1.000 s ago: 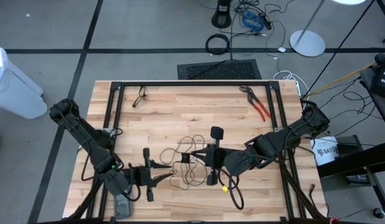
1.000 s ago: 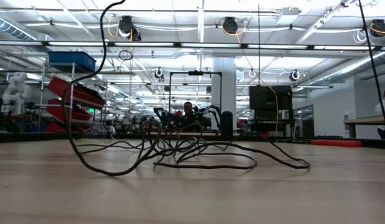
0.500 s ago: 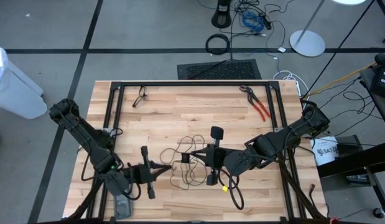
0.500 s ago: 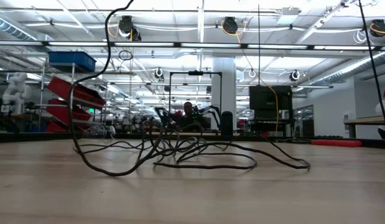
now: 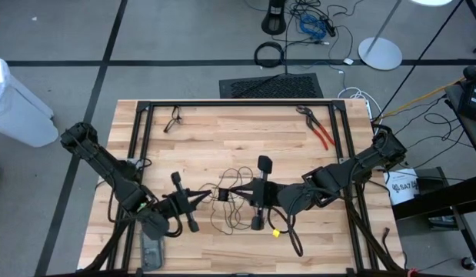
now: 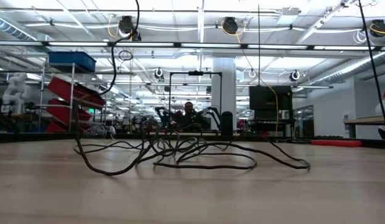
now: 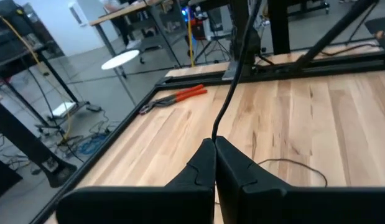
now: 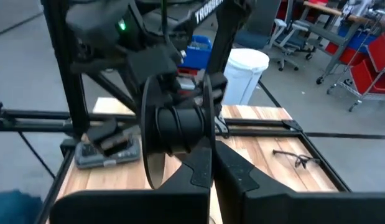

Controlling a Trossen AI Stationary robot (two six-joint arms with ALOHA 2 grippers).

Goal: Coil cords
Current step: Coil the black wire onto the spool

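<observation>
High view, table's middle: left hand (image 5: 201, 198) now pinched shut on the cord (image 5: 232, 218), against fingers partly open beside the loops a second ago. Also turned and drawn up toward the tangle, tips aimed at the right hand (image 5: 236, 191) just opposite.

Left wrist view, same story: both dark fingers (image 7: 204, 165) pressed together, the thin black cord (image 7: 234, 87) caught at the tips and climbing away from them, slack.

Low view: one strand of the cord (image 6: 180, 160) lifted steeply off the table (image 6: 192, 193) and out past the frame's top, as it did half a second back — the rest loose in flat, overlapping loops on the wood.

Meaning for the task, as a judgement: grasp made, so the coiling can go on. Only a few turns on the spool yet; most of the length sprawled between the two hands, directly ahead of the left fingertips.

Right hand closed as well, unchanged over the second, hovering just across the tangle from the left hand. Hard to tell whether any cord sits between its fingers (image 8: 201, 165).

Containers: none on the table. A white bin (image 5: 16, 104) on the floor, well out behind the left arm — contents hidden. No cord in it, as far as visible.
</observation>
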